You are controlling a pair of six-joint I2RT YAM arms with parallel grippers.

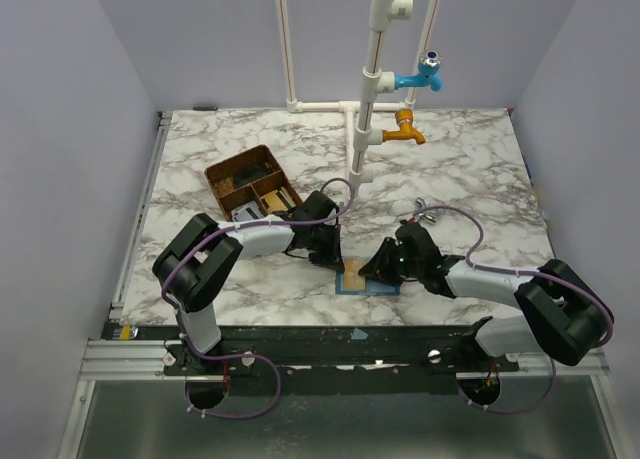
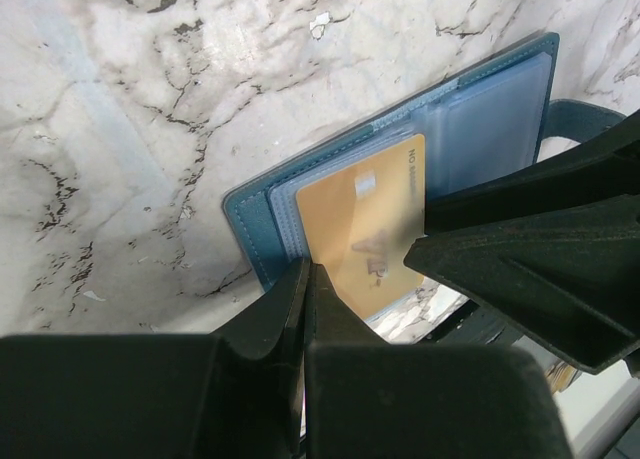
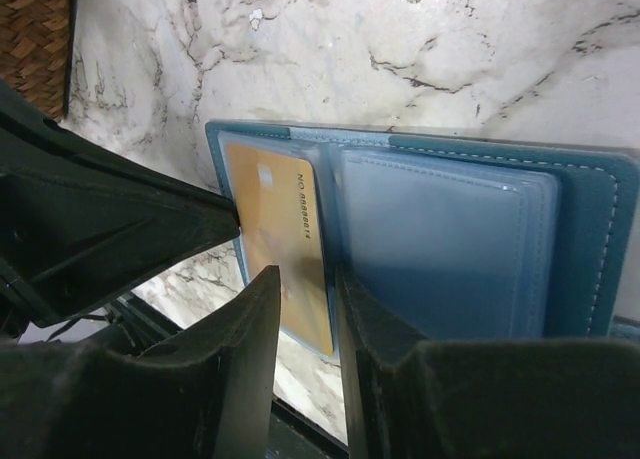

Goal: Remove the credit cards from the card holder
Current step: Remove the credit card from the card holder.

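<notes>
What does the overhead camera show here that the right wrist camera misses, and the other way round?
Only the top view shows the white pipe stand with its blue tap and orange tap, plus the left arm and right arm from base to wrist. Only the right wrist view makes out the printed digits on the gold card, the clear pockets and the card holder's stitching. Both show the holder lying open on the marble table, with the left gripper and right gripper meeting at its card end.

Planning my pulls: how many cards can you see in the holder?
1: a gold card in the end clear sleeve of the open blue card holder. The other sleeves look empty, but more may be hidden.
</notes>
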